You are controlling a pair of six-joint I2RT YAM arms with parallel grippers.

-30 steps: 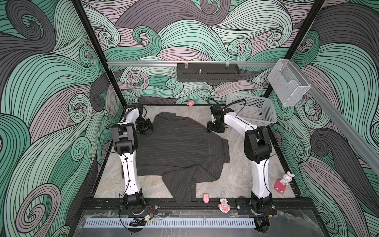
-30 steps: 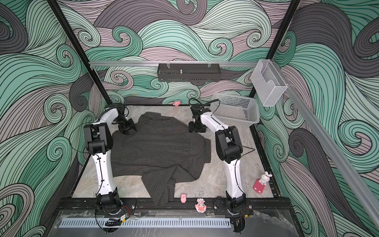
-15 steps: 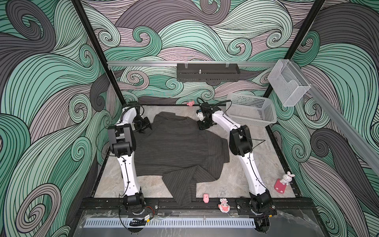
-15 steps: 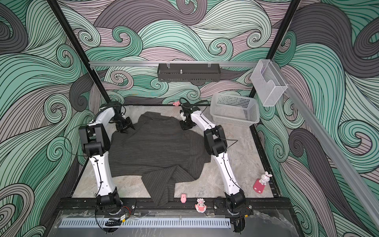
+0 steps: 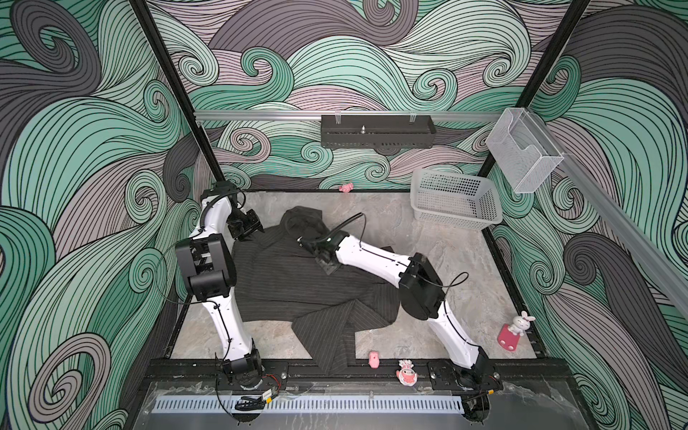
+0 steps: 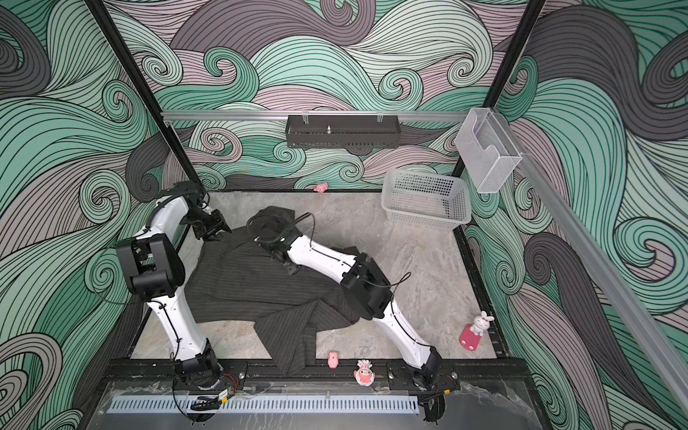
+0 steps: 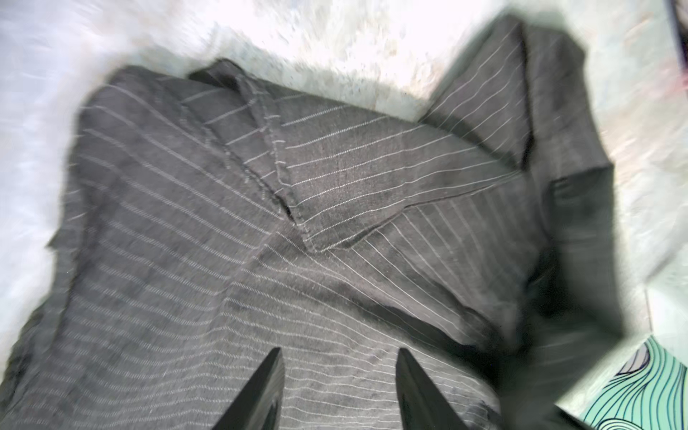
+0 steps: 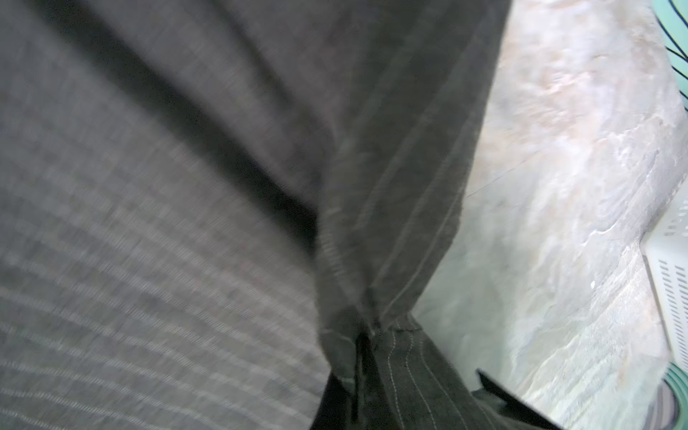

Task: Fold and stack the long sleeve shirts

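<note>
1. The dark grey pinstriped shirt (image 5: 294, 286) lies spread on the marble-pattern table (image 5: 465, 268), a little to the left of the middle. Its collar (image 5: 303, 219) points toward the right.
2. One sleeve (image 5: 329, 335) is folded across the near side of the shirt. Its end lies over the black frame at the front edge of the table.
3. The right gripper (image 5: 325, 265) reaches across the middle and folds over the cloth from the far side of the shirt. In the right wrist view, which is blurred, its jaws are closed on a stitched edge of the cloth, and the folds run together into the grip.
4. The left gripper (image 5: 257, 233) is at the far corner of the shirt's hem, near the back left corner. In the left wrist view its two fingers (image 7: 260, 391) stand moderately apart, and the striped cloth lies flat in the gap between them.
5. A white perforated basket (image 5: 456, 219) stands at the back right corner, well apart from the shirt.
6. A small pink toy (image 5: 346, 187) lies at the back wall.
7. A second pink toy (image 5: 373, 359) and a little figurine (image 5: 406, 371) are at the front frame, just beside the sleeve end.
8. A white bunny figure (image 5: 519, 324) on a pink base is at the front right.
</note>
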